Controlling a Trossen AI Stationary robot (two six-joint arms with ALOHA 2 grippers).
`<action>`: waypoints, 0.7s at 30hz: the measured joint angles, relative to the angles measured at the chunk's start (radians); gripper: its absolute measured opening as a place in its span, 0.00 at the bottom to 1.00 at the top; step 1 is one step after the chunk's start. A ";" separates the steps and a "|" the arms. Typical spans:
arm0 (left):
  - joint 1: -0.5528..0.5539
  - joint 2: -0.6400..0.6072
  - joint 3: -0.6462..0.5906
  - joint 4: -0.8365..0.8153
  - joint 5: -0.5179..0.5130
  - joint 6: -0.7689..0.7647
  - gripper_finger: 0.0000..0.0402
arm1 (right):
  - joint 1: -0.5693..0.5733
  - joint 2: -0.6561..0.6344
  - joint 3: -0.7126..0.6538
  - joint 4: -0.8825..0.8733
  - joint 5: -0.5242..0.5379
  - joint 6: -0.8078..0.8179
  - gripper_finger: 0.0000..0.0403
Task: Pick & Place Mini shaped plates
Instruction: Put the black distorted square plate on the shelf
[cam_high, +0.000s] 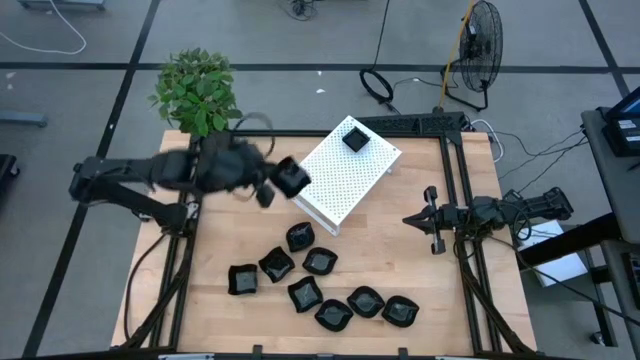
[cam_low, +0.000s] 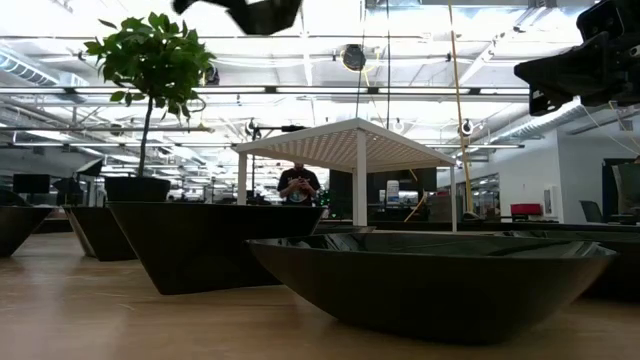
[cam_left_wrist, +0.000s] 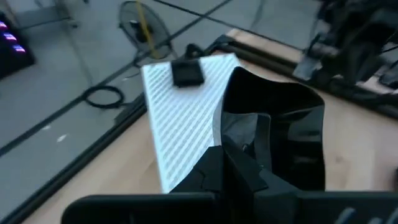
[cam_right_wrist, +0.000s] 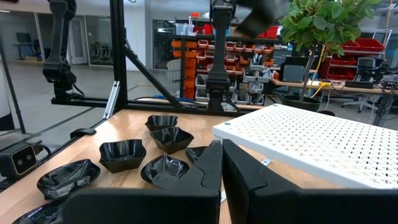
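My left gripper (cam_high: 277, 186) hangs above the table's far left part, beside the white perforated box (cam_high: 345, 176), and is shut on a glossy black wavy-rimmed plate (cam_high: 292, 178). The low view catches that plate (cam_low: 256, 12) high at its top edge. One small square black plate (cam_high: 354, 137) sits on the box's top. Several more black plates (cam_high: 318, 262) rest on their bases on the near middle of the wooden table. My right gripper (cam_high: 408, 218) waits, shut, over the right side, pointing toward the box. My left gripper pinches the plate's wall (cam_left_wrist: 245, 134) between its two fingers (cam_left_wrist: 214, 169), one finger inside the dish and one outside. The plate (cam_left_wrist: 280, 134) is lifted clear of the table and tilted, its hollow turned sideways. The fingers hide the exact spot of contact.
A potted plant (cam_high: 196, 93) stands at the far left corner, close to the left arm. The box stands on legs (cam_low: 360, 190). Dark frame rails (cam_high: 452, 190) run along the table's edges. A person (cam_low: 297, 185) stands far behind the table. Bare wood (cam_high: 400, 255) lies right of the plates.
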 joint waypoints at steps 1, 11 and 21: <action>0.038 0.030 0.044 0.000 0.055 0.023 0.01 | 0.000 0.000 0.000 0.001 0.000 0.000 0.00; 0.354 0.422 0.351 -0.048 0.396 0.195 0.01 | 0.000 0.000 0.000 0.007 0.000 0.000 0.00; 0.455 0.600 0.369 -0.043 0.422 0.065 0.01 | 0.000 0.000 0.000 0.013 0.001 0.000 0.00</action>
